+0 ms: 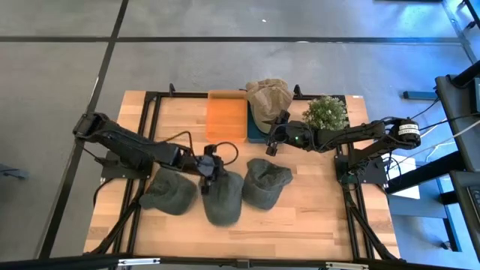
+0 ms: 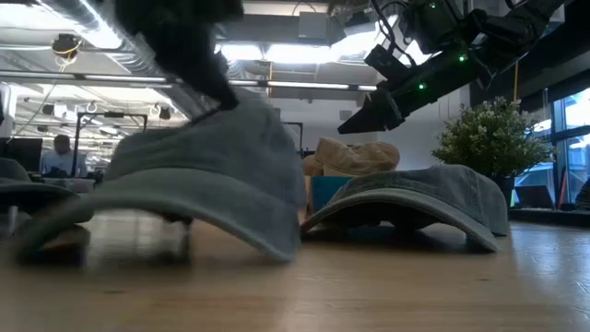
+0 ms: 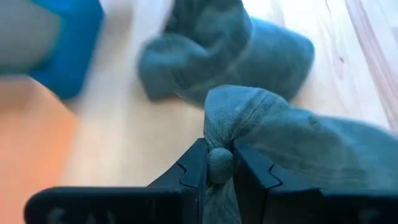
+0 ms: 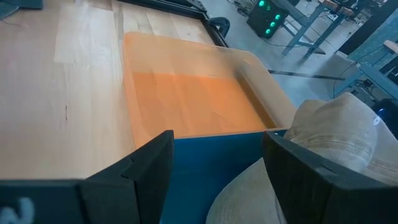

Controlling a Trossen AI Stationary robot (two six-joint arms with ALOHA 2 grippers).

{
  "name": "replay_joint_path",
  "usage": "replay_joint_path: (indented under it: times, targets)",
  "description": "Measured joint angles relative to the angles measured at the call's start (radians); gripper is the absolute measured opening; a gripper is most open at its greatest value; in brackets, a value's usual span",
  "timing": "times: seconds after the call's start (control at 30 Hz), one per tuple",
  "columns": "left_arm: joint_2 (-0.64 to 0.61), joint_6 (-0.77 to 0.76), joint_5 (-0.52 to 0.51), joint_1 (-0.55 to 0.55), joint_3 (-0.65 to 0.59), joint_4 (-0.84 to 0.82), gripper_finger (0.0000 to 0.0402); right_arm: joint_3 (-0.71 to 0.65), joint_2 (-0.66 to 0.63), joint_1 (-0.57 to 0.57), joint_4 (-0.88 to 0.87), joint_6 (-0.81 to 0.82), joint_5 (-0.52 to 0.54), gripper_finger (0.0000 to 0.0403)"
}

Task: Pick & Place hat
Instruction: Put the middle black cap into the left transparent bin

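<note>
Three grey-green hats lie in a row on the near half of the table: a left hat [image 1: 169, 193], a middle hat [image 1: 223, 199] and a right hat [image 1: 266, 182]. A tan hat [image 1: 268, 97] sits in a blue bin [image 1: 255, 133] beside an orange bin [image 1: 226, 115]. My left gripper [image 1: 208, 171] is over the middle hat's far end and is shut on its crown. My right gripper [image 1: 276, 142] hangs open above the blue bin's near edge, with the tan hat [image 4: 323, 155] just ahead of its fingers, and it touches nothing. My left gripper [image 3: 219, 152] pinches the small round button and the bunched cloth at the top of the middle hat's crown [image 3: 219, 167] between its two fingers. It comes slanting down from the table's left. The crown is drawn up into a peak, and the hat's lower edge [image 2: 184, 217] stays near the table.
A potted plant [image 1: 326, 112] stands at the table's far right, close to my right arm. The left hat [image 2: 18, 184] and right hat [image 2: 415, 198] flank the held one closely. Bare wood lies along the near edge [image 1: 300, 225]. A person [image 2: 61, 152] sits far off in the room.
</note>
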Motion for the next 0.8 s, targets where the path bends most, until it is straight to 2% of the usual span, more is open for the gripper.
replay_joint_path:
  times: [0.33,0.63,0.8]
  targets:
    - [-0.036,0.342,-0.041,0.111,0.309,-0.28,0.0048,0.0,0.0,0.0,-0.001,0.0,0.034,0.0243]
    - [-0.038,0.542,-0.03,0.291,0.581,-0.53,0.0048,0.0,0.0,0.0,-0.008,0.0,0.034,0.0243]
    - [-0.039,0.64,-0.029,0.42,0.644,-0.573,0.0048,0.0,0.0,-0.001,-0.008,0.0,0.034,0.0243]
